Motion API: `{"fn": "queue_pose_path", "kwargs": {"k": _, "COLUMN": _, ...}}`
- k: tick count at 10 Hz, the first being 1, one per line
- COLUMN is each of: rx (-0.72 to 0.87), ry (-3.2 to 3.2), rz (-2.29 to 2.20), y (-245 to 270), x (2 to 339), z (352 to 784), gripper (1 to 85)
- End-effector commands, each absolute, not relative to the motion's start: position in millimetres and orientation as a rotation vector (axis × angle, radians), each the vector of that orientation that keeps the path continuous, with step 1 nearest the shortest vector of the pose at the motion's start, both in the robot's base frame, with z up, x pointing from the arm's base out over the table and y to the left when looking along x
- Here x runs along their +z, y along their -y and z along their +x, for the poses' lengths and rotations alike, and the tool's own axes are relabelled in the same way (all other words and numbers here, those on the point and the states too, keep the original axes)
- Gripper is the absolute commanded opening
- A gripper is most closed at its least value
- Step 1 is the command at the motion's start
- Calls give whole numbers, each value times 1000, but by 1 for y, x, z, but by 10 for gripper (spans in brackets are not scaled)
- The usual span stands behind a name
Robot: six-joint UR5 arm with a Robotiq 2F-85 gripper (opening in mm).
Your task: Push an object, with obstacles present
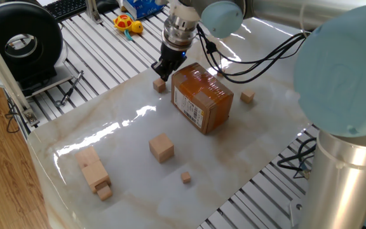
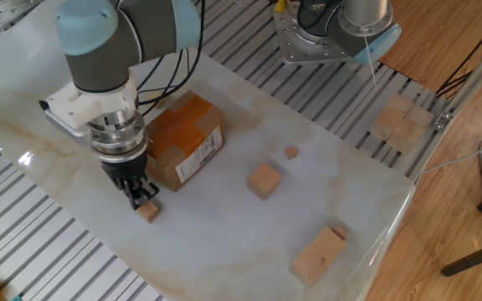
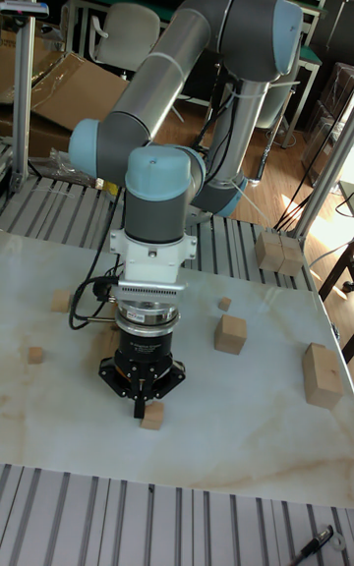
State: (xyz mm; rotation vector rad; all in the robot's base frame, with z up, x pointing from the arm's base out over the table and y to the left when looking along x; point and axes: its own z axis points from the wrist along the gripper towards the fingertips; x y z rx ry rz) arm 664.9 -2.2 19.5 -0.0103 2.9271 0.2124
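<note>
Landmark: brown taped cardboard box [image 1: 202,97] with white barcode label. Small plain light-wood cube [image 2: 148,211] lay just beside box's corner, touching black two-finger gripper [image 2: 141,196]; fingers looked together. Step judged: push underway. Next move called for steady shove clear of box

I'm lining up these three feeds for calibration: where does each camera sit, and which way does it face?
One fixed view: high at one side, looking down across the white marbled table; grey arm base in the foreground, gripper far.
The other fixed view: high at the opposite side, looking down; wrist and gripper near.
Tall fixed view: high at the table's edge, facing the whole arm.
All share the small light-wood cube at the gripper; the fixed views share the brown taped cardboard box.
</note>
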Motion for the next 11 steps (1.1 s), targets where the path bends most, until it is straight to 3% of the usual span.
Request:
{"fn": "queue_pose_path", "kwargs": {"k": 1, "rx": 213, "ry": -2928, "rz": -42, "y": -1, "x": 21, "z": 664, "gripper": 13}}
{"fn": "queue_pose_path", "kwargs": {"k": 5, "rx": 240, "ry": -2902, "rz": 59, "y": -64, "x": 12, "z": 666, "gripper": 13}}
{"fn": "queue_pose_path", "kwargs": {"k": 11, "rx": 206, "ry": -2912, "rz": -50, "y": -39, "x": 18, "z": 664, "gripper": 13}}
